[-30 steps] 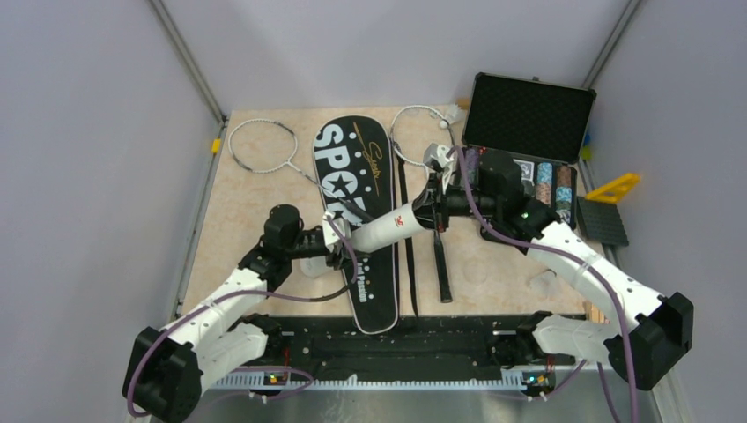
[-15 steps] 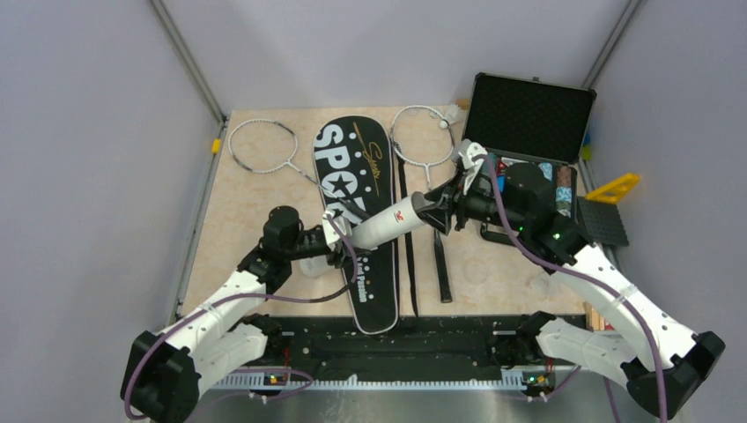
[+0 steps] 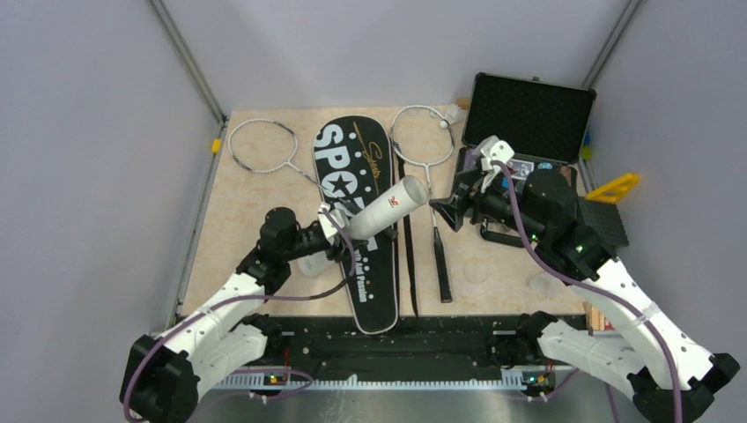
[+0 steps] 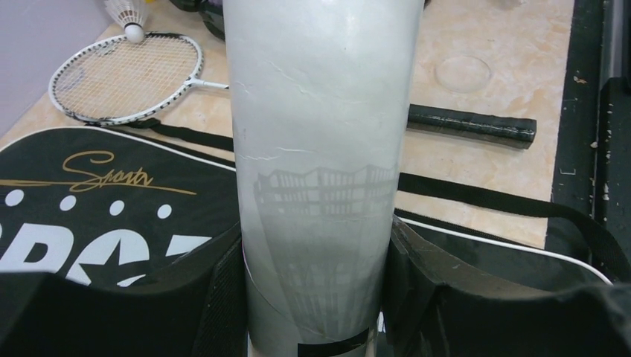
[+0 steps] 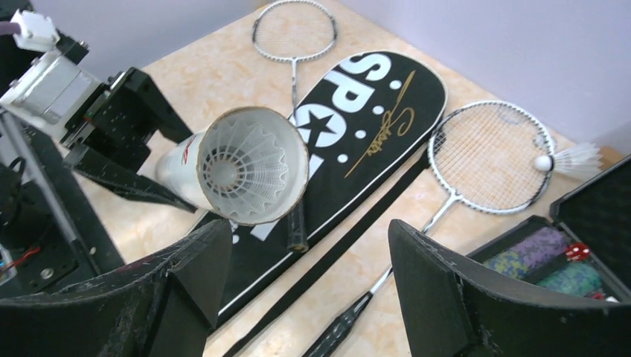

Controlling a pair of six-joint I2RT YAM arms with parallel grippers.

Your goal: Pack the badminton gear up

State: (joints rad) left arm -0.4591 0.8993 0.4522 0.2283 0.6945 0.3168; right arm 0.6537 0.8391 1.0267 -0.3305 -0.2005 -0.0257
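Badminton gear lies spread over the beige table (image 3: 247, 220). At the far left lies one white-framed racket (image 3: 262, 146), its head toward the back wall. Nearer the front, the left gripper (image 3: 333, 236) has its fingers (image 4: 223, 297) clamped on both sides of the lower end of the white tube (image 3: 385, 209). They stand partly apart, as wide as the tube's body, and hold it lifted off the table. The tube slants up and to the right over the black bag (image 3: 354, 172), which lies flat along the middle of the table with its white lettering facing up and its strap (image 3: 407, 256) trailing beside it.

The tube's open mouth faces the right wrist camera, and white feathers of a shuttlecock (image 5: 245, 167) show inside it (how many are stacked there cannot be told). Right of the bag lies the second racket (image 3: 423, 137) – black handle toward the front – with a loose shuttlecock (image 3: 451, 115) resting at the far rim of its head.

The right gripper (image 3: 447, 206) hangs just off the tube's mouth, jaws spread wide and holding nothing. Behind it stands the black case (image 3: 528, 115) – lid up, coloured chips (image 5: 536, 253) inside.
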